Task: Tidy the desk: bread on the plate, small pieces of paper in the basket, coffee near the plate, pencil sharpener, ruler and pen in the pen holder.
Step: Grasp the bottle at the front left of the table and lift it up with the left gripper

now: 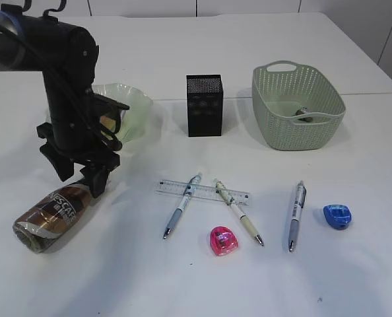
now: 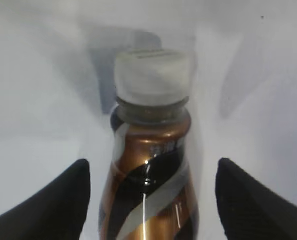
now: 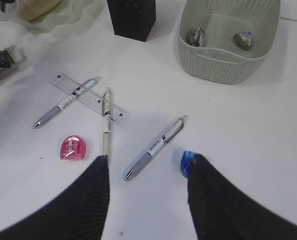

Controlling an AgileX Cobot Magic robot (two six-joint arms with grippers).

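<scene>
White worktop [image 1: 354,277] all round, seam running across the back, and the pen holder [image 1: 204,105] sits mid-way along it, so I'll use that as my marker. Left of the holder is the plate [image 1: 135,105] with the bread [image 3: 36,7] already in it, right of the holder is the basket [image 1: 297,105] with two scraps of paper [image 3: 196,36] inside.

The coffee [image 1: 51,218] is lying on its side well down-left of the holder, cap pointing up toward the plate. My left gripper [image 1: 97,177] is right at the cap end, jaws spread wide either side of the neck, not touching it as far as I can see. So nothing held yet. My right gripper [image 3: 147,200] hangs released over the stuff in front of the holder: ruler [image 1: 202,191] with two pens lying across it, a third pen further right, pink sharpener [image 1: 224,240] and blue sharpener [image 1: 337,216].

What worries me: the bottle is round and on its side, so if one jaw touches first it'll probably just roll away. Gripping near the tapered neck could also let it slide out when I tip it upright. And the plate is close behind my arm, easy to clip it.
</scene>
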